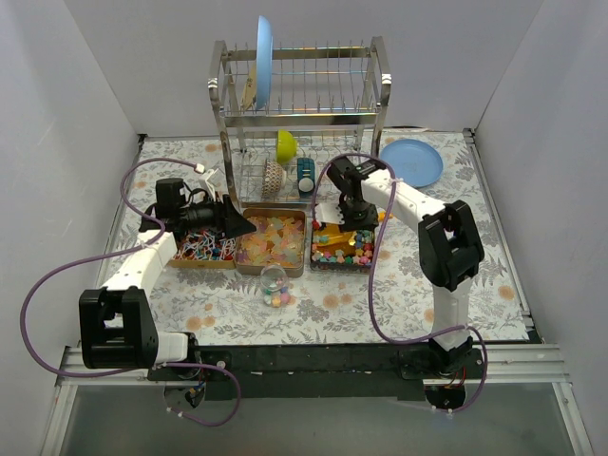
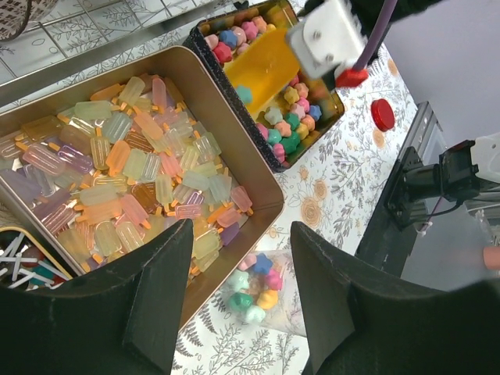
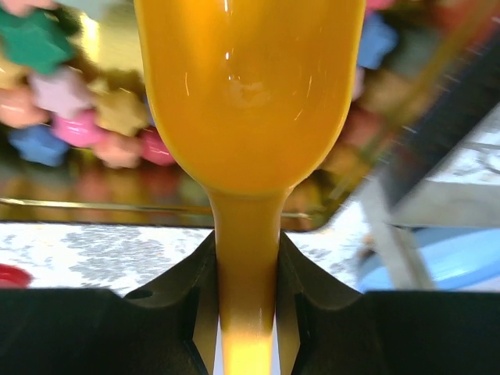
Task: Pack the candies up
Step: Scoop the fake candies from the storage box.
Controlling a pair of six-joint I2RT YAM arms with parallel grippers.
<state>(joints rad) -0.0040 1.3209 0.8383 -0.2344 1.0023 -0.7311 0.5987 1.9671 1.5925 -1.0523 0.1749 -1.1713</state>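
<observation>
My right gripper (image 3: 246,262) clamps the orange scoop (image 3: 250,94) over candies (image 3: 78,129); my left gripper (image 2: 242,234) hangs wide apart above a tin (image 2: 230,117).

Bright, even overhead light leaves soft shadows on the tabletop (image 1: 399,294); glare streaks the scoop (image 3: 250,94), and candies (image 3: 78,129) behind it blur.

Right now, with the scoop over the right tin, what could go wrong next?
1. The scoop, held by the right gripper at its thin handle, may shed candies on the way to the small clear jar.
2. The open left gripper hangs close above that jar and the middle tin's rim; it may bump either.
</observation>
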